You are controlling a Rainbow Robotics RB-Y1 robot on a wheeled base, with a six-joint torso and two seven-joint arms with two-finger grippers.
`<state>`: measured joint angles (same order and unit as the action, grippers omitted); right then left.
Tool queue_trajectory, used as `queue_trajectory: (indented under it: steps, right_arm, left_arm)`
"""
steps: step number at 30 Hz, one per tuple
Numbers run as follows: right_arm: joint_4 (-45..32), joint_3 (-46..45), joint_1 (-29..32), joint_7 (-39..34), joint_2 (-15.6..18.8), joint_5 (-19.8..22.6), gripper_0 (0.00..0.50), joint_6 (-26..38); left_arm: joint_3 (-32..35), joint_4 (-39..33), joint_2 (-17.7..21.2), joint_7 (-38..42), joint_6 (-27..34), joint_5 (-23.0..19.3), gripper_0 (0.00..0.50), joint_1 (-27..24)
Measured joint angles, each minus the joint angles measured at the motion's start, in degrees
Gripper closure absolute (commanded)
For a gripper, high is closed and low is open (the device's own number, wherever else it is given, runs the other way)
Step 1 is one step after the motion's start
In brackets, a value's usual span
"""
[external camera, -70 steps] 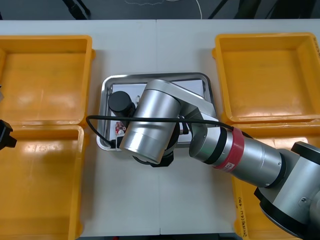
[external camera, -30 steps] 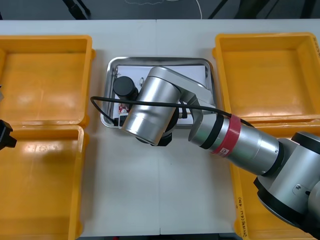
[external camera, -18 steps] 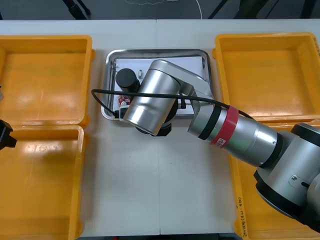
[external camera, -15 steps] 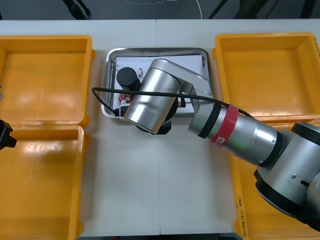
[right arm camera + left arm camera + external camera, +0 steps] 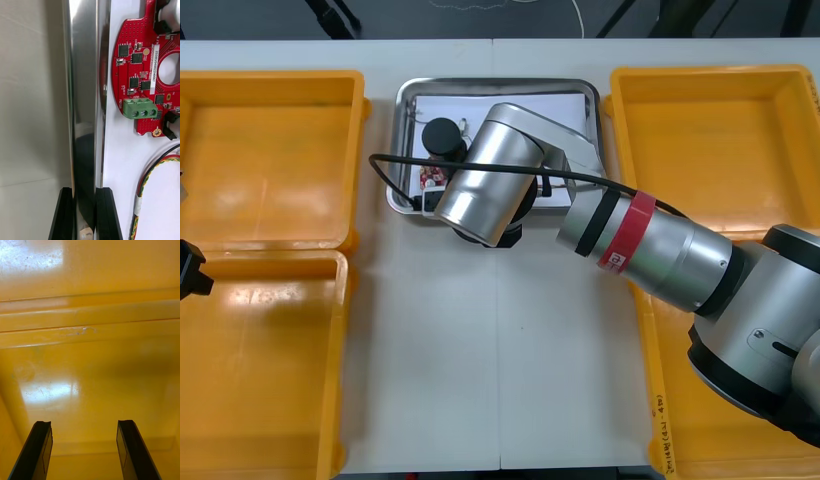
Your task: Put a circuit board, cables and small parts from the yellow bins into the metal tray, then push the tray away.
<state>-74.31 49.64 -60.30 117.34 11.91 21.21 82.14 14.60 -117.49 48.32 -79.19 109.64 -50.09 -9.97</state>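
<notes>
Right wrist view has the right jaws clamped on the near rim of the metal tray [image 5: 84,93], the rim pinched between them with bare counter [image 5: 33,93] on the outer side. Just past them, on the tray's white inside, lie a red circuit board [image 5: 144,75] with a green connector and a red and yellow cable [image 5: 148,183]. From above there's also a black round part of the arm over the tray; I can't make out any small parts under the arm. So loading looks done to me and this is the push step. The tray sits between the two far yellow bins [image 5: 710,150], and what's left is finishing the shove and letting go. Compared with a couple of seconds back, the tray has slid clearly toward the far edge, and the arm has stretched out with it. Left jaws hang apart and empty at the left edge, over a left yellow bin [image 5: 90,352].
</notes>
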Motion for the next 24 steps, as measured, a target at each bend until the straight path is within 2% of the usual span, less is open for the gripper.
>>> queue_trajectory:
  steps: [24]
  right_arm:
    - [6.4,-0.3,-3.4,2.3,0.0,0.1,0.5,-7.3]
  left_arm:
    - [0.0,0.0,0.0,0.0,0.0,0.0,0.0,0.0]
